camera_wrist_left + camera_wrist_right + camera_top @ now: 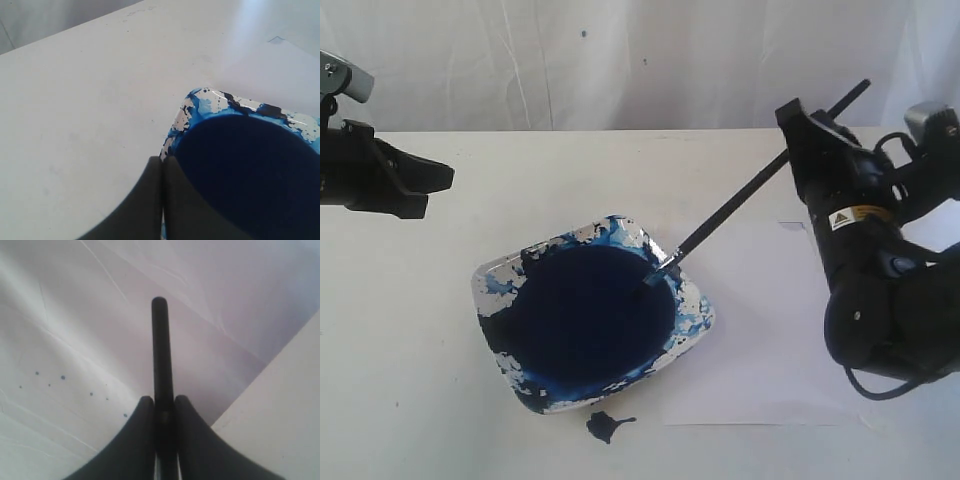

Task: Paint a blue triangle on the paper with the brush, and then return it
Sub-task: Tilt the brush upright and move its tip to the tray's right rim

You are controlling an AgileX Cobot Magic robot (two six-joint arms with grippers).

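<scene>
Well left of the dish (498, 278), raised off the table (410, 360): left gripper (438, 192), clenched, fingers (145, 200) pressed flat together with nothing between them, wrist view looking past them onto a corner of the dish. At the centre: the dish itself, squarish and white, rim splashed with blue and black, filled by a round dark navy pool (582, 322). Just in front of the dish, on the table and apart from the rim: a small black blob (608, 425). At the pool's right edge, just inside the dish's right rim: the brush (740, 205), bristle tip (658, 276) dipped in the paint. From there, strongly tilted, black handle slanting up and away to the right of the dish. Right of the dish, flat on the table: the paper (770, 340), plain white, its left edge reaching the dish's right corner; cannot tell whether tucked under or merely touching. Furthest right of the dish, raised off the table: right gripper (800, 128), grasping the brush high on the handle, one finger clamped on either side, blunt upper end of the handle poking out past the fingertips.
</scene>
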